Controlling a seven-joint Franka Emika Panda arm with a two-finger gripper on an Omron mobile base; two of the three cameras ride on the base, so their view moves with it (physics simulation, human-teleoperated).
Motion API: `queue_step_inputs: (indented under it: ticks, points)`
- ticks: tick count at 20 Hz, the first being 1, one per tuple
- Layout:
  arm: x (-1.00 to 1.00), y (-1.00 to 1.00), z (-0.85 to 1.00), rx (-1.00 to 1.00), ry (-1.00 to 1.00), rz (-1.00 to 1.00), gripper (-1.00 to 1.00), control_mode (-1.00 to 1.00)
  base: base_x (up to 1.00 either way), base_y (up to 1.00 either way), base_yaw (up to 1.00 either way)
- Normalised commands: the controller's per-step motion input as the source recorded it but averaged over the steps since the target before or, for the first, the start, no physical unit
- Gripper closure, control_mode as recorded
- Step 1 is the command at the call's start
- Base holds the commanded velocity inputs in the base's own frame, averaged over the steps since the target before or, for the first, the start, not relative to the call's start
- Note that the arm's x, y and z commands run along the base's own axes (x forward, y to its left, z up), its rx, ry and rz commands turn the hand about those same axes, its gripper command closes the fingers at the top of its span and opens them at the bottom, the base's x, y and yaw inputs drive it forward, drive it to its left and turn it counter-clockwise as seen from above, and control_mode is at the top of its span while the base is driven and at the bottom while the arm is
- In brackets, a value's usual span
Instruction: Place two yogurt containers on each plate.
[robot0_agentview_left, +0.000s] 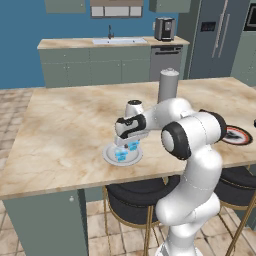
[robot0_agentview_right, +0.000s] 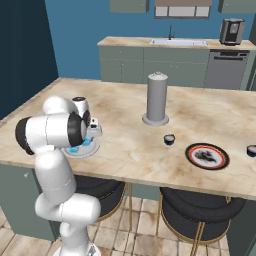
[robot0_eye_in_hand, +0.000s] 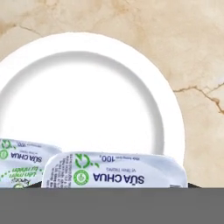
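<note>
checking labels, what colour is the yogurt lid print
Green and dark blue on white yogurt lid, hand view.

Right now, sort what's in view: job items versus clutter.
Job:
light blue yogurt cups, both over the silver plate
dark yogurt cup, on the counter
second dark cup, at the frame edge
red-rimmed black plate

Lying about:
tall grey canister
coffee machine
</note>
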Motion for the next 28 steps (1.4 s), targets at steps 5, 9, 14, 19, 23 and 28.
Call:
queue_step_inputs:
  ticks: [5,9,14,19,23,28]
  points:
    - [0.00,0.00,-0.01,0.00,-0.02,0.00,-1.00,-1.00,0.00,0.00,0.00]
    - [0.00,0.00,0.27,0.00,0.00,0.00,-1.00,-1.00,0.00,0.00,0.00]
    - [0.00,0.00,0.30,0.00,0.00,0.00,-1.00,-1.00,0.00,0.00,0.00]
    - [-0.34,0.02,0.32,0.00,0.00,0.00,-1.00,-1.00,0.00,0.00,0.00]
    - [-0.99,-0.01,0.12,0.00,-0.13,0.00,-1.00,-1.00,0.00,0.00,0.00]
    - [-1.00,-0.15,0.09,0.00,-0.20,0.00,-1.00,-1.00,0.00,0.00,0.00]
